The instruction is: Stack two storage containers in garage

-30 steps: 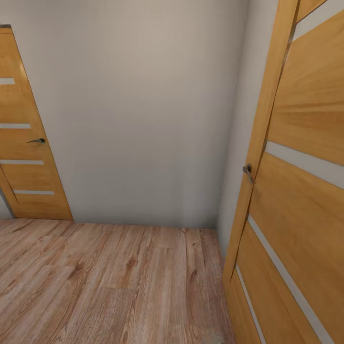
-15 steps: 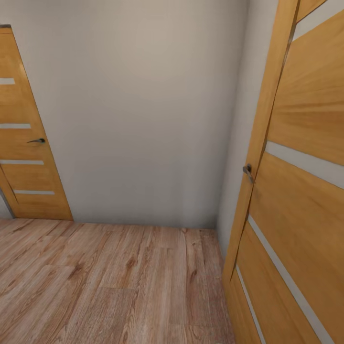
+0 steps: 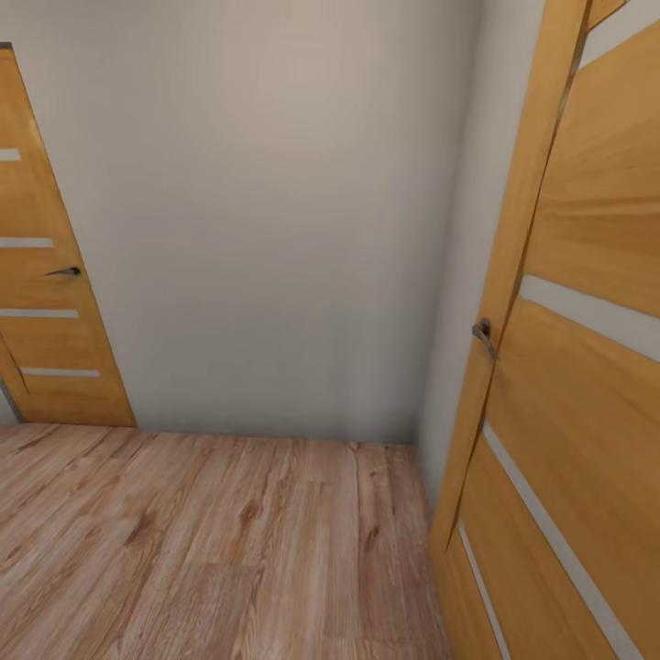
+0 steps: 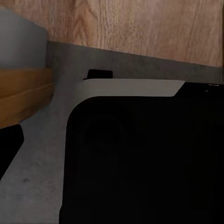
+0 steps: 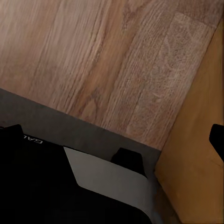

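Nearest thing in the head view is the light wood-plank floor (image 3: 211, 550), running up to a plain pale wall (image 3: 275, 229) at the far side. On the right, really close, there's an orange-brown wooden door (image 3: 568, 385) with pale horizontal strips and a grey lever handle (image 3: 482, 335). Far left there's a second door (image 3: 41, 302) of the same style, with its own small handle (image 3: 66, 271).

Compared with a second ago the whole picture has shifted a bit: the right door's handle sits slightly lower and further right, and the left door has slid toward the left edge. That's the camera moving, not the doors.

The left wrist view shows the robot's own black and white body (image 4: 140, 154) over a grey surface, with planks beyond and a strip of orange wood to one side. The right wrist view has the same dark body (image 5: 42, 182), planks, and the orange door panel (image 5: 196, 158).

Can't tell whether either claw is open or closed, and there's no seeing where the orange-red containers are from here.
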Tool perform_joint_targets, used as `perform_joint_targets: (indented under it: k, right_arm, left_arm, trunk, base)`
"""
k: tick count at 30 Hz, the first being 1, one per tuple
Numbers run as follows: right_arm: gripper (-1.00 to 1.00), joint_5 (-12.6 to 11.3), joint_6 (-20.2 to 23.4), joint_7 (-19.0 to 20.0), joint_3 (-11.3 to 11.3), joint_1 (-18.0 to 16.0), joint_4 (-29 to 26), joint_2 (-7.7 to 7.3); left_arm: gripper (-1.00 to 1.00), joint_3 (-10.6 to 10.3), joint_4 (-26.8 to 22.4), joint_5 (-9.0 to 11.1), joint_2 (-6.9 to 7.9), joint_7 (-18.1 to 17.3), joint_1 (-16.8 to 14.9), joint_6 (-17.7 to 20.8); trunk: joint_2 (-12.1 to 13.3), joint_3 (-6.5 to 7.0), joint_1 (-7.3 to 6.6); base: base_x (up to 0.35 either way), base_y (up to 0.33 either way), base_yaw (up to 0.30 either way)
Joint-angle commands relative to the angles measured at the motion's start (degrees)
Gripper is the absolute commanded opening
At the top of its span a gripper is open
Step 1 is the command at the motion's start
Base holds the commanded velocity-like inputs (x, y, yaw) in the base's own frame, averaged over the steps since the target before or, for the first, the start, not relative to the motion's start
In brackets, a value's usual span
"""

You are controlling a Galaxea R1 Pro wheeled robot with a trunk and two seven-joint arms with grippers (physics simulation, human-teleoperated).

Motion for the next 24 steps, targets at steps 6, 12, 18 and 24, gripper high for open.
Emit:
perform_joint_targets:
  k: [6,12,18,24]
  right_arm:
    - [1.0,-0.6,-0.3,-0.1,0.5,-0.1,0.2,0.1]
    - [1.0,-0.6,0.1,-0.1,0.5,-0.1,0.2,0.28]
    - [1.0,-0.6,0.4,-0.1,0.5,-0.1,0.2,0.23]
    - [1.0,-0.6,0.4,-0.1,0.5,-0.1,0.2,0.22]
  left_arm:
    - [1.0,0.0,0.0,0.4,0.0,0.0,0.0,-0.1]
    - [1.0,0.0,0.0,0.4,0.0,0.1,0.0,-0.1]
    - [1.0,0.1,0.0,0.4,0.0,0.4,0.0,-0.1]
    - [1.0,0.1,0.0,0.4,-0.03,0.6,0.0,-0.1]
  trunk:
    - [0.0,-0.05,0.03]
    - [0.0,-0.05,0.03]
    - [0.0,-0.05,0.03]
    - [0.0,-0.05,0.03]
  base:
    - [0.317,0.0,0.0]
    - [0.301,0.0,0.0]
    - [0.056,0.0,0.131]
    - [0.003,0.0,0.261]
